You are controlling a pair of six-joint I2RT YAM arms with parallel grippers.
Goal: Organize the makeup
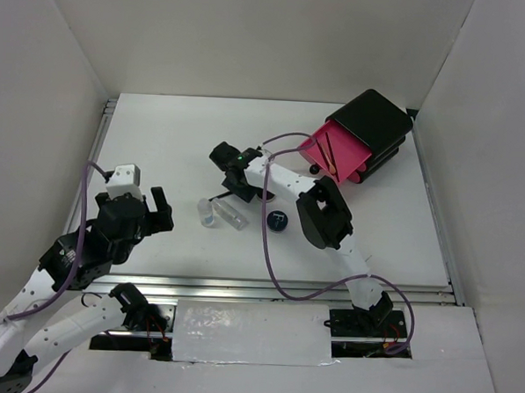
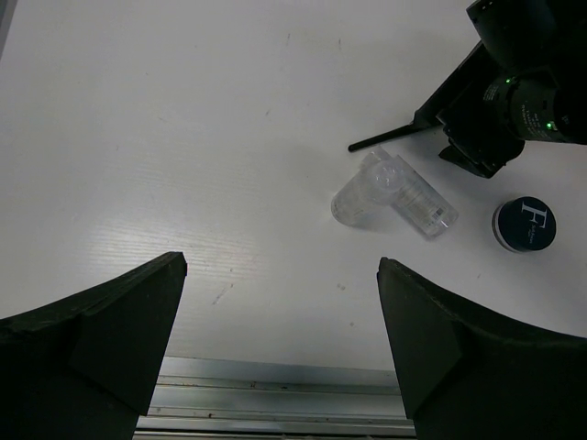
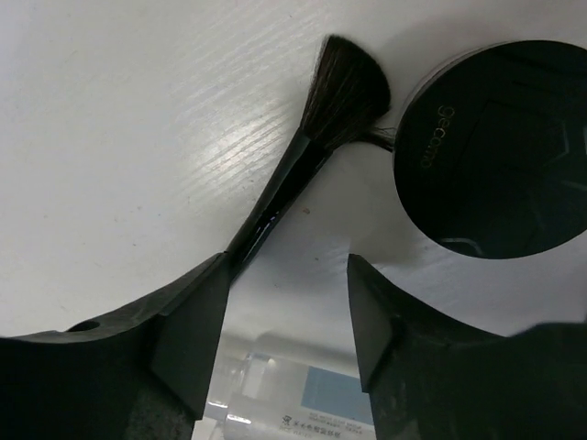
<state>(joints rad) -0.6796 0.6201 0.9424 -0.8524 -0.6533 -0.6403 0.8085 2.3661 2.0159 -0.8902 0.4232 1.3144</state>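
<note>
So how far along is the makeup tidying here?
Early. Done: a few thin sticks lie in the open pink drawer. In hand: nothing gripped; the right hand is open over the brush beside the black compact, and the left hand hangs open. Left: brush, black compact, clear vial, clear tube and blue compact all lie on the table.

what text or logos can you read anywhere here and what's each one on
"F", a white mark on the lid of the dark-blue round compact; the tiny print beneath it is unreadable.
"Geco…", faint, on the lid of the black round compact; the later letters are unclear.
Blue-and-white label on what looks like the clear tube: too small and blurred to read.
</note>
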